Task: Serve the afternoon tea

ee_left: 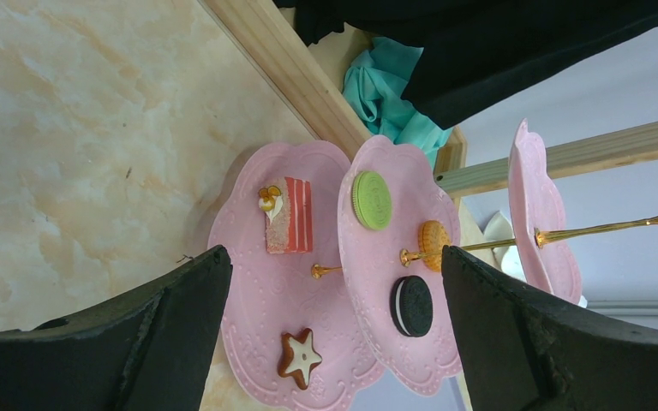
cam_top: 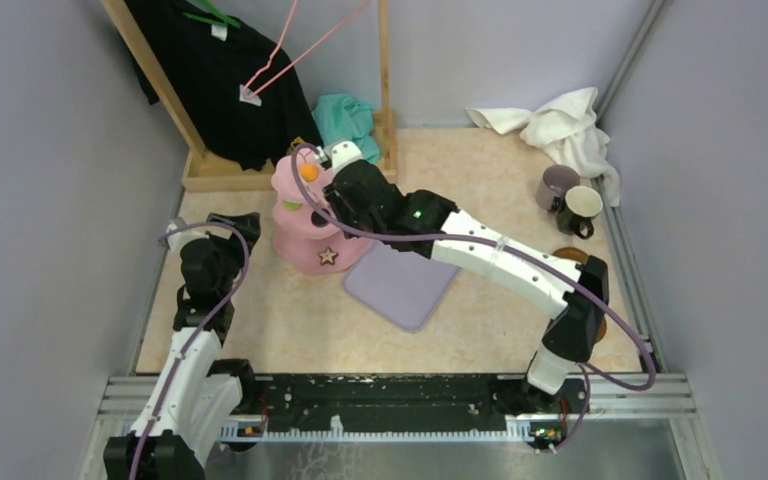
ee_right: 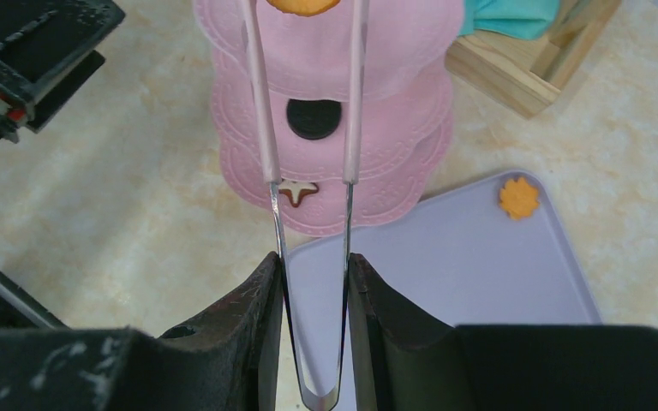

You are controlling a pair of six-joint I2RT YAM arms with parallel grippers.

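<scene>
Beige marbled worktop (cam_top: pixel 260 320), grey walls. Wooden rack (cam_top: pixel 160 75) with dark garment (cam_top: pixel 210 70) at far left.

Pink three-tier stand (cam_top: pixel 305 225) slightly left of centre, just in front of rack. Star sweet (cam_top: pixel 327 256) on bottom tier. Black round (ee_right: pixel 314 118) and green round (cam_top: pixel 291 205) on middle tier.

Right tool (ee_right: pixel 313 278) clenched on thin pink tongs (ee_right: pixel 261 111). Orange round (ee_right: pixel 302 4) between tong tips at top tier.

Left tool (ee_left: pixel 334 257) released, jaws wide, nothing gripped, positioned left of stand.

Lilac tray (cam_top: pixel 400 285) just beside stand, near-right side. Orange flower sweet (ee_right: pixel 519 196) lies on it.

Mauve mug (cam_top: pixel 557 186) and cream mug (cam_top: pixel 582 207) together at far right. Brown saucer (cam_top: pixel 570 256) nearer, partly hidden by arm.
</scene>
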